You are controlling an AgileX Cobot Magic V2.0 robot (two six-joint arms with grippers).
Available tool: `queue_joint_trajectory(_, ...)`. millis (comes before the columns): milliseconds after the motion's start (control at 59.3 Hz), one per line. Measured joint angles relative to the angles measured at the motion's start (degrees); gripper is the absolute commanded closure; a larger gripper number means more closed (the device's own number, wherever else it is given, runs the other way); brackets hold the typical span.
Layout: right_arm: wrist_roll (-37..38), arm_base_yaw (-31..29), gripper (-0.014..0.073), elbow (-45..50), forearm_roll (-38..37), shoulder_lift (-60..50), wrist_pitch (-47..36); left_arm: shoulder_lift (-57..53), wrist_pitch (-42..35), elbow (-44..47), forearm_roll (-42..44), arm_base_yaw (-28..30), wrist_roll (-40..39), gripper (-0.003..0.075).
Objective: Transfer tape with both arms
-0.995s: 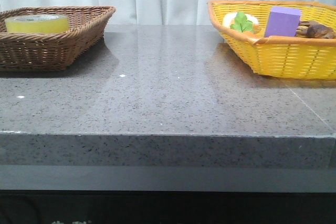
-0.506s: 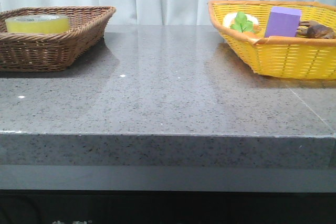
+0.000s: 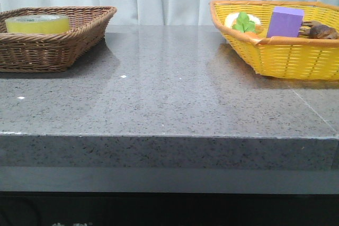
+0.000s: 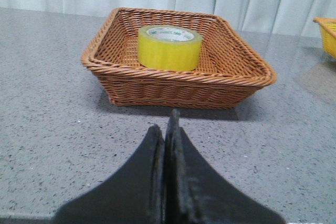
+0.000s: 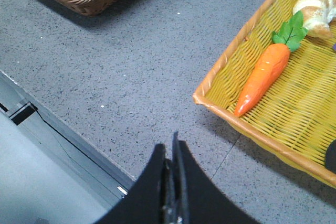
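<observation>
One tape roll (lying flat), two baskets, both claws closed, empty.

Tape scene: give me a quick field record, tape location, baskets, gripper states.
tape: roll lying flat, hole up, inside the brown basket
yellow basket: holds carrot, purple block, a bread-like item and a brown item
left gripper: shut, empty, over the table short of the brown basket
right gripper: shut, empty, over the table near the yellow basket's corner
tape contact: none
</observation>
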Motion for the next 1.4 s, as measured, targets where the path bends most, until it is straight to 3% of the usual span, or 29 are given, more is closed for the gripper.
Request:
queue_joint_trajectory(388,0.00,0.00,0.0661,0.00,0.00,0.00,0.10,-3.20,-10.83,7.76,2.33,0.00,-2.24,0.0741)
queue_joint_trajectory(1400,0.00,0.00,0.0661,0.00,0.00,0.00,0.10,-3.20,-16.12,7.76,3.59,-1.48,-2.24,0.0741)
